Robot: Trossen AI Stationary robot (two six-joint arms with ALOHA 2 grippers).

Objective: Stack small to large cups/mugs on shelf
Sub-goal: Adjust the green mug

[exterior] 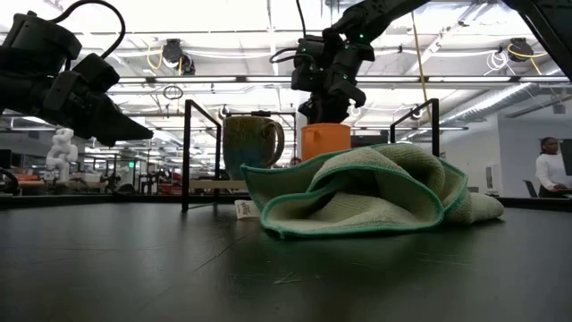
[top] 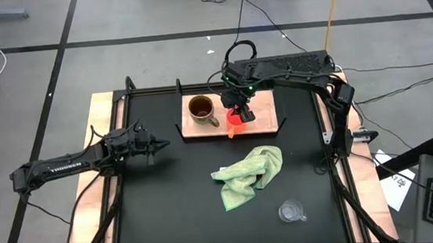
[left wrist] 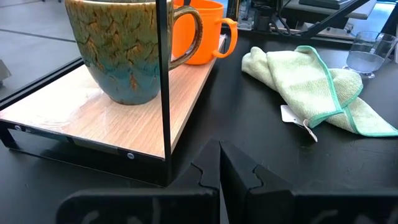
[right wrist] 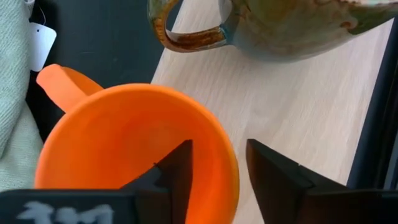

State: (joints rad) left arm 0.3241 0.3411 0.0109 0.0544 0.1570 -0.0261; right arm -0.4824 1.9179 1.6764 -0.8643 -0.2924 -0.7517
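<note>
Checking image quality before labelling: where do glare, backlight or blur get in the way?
Low view: ceiling lights backlight the brown mug and orange cup; the near tabletop is blurred. Left wrist view: the clear glass cup is cut by the picture's edge. Right wrist view: the right gripper shows soft.

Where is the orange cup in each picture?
High view: orange cup on the shelf, under the right gripper.
Low view: middle, behind the green cloth.
Left wrist view: top, behind the brown mug.
Right wrist view: fills the lower left, one finger inside its rim.
Shared landmark: the brown mug next to it.
</note>
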